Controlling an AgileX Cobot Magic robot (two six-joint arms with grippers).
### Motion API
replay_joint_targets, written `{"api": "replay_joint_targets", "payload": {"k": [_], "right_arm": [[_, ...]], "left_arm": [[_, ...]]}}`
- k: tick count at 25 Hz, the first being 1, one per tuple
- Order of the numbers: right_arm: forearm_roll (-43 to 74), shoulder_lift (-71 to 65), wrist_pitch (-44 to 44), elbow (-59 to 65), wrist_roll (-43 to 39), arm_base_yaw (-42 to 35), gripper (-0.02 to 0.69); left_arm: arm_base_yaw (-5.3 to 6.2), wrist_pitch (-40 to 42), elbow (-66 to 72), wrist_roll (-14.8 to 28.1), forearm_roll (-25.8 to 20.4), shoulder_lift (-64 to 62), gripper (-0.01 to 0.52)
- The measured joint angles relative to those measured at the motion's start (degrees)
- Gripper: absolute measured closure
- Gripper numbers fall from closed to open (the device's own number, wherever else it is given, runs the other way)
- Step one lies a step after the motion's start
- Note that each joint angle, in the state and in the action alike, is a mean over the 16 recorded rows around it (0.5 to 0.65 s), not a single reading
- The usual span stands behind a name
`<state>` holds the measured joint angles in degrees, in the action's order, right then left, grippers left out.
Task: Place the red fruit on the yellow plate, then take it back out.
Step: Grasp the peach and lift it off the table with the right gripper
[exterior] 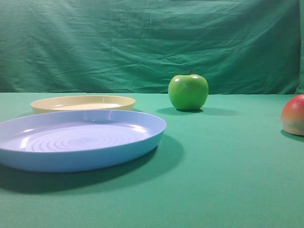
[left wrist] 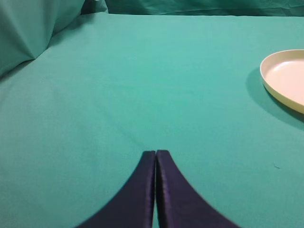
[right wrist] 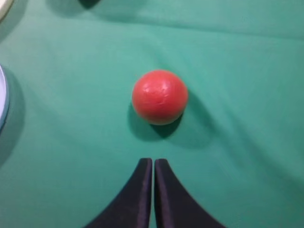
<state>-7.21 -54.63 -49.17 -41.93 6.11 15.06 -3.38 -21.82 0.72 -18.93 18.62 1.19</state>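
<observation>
The red fruit (right wrist: 159,97) rests on the green cloth, just ahead of my right gripper (right wrist: 153,161), which is shut and holds nothing. In the exterior high view the red fruit (exterior: 293,115) sits at the far right edge, partly cut off. The yellow plate (exterior: 83,102) lies empty at the back left, behind the blue plate. In the left wrist view the yellow plate (left wrist: 285,78) shows at the right edge, and my left gripper (left wrist: 156,153) is shut over bare cloth, well to the plate's left. Neither gripper shows in the exterior high view.
A large light blue plate (exterior: 78,140) with concentric rings lies at the front left; its rim (right wrist: 3,102) shows at the left edge of the right wrist view. A glossy green apple (exterior: 188,91) stands at the back centre. A green cloth backdrop (exterior: 152,42) hangs behind.
</observation>
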Motion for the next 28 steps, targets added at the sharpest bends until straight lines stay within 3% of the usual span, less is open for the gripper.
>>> {"api": "replay_joint_targets", "payload": {"k": [5,19,22,28], "right_arm": [[0.7,-6.0,-0.1,-0.4,1.7,1.7,0.595],[2.4,-20.1,9.0,-1.2,4.8,4.7,0.074],[2.5,-24.2,11.4,-2.1,4.8,5.0,0.027],[3.0,-33.0,15.3,-5.1,4.7,5.0,0.019]], "left_arm": [[0.0,0.0,0.0,0.0,0.0,0.0,0.514],[0.0,0.0,0.0,0.0,0.0,0.0,0.514],[0.0,0.0,0.0,0.0,0.0,0.0,0.514],[0.0,0.0,0.0,0.0,0.0,0.0,0.514]]}}
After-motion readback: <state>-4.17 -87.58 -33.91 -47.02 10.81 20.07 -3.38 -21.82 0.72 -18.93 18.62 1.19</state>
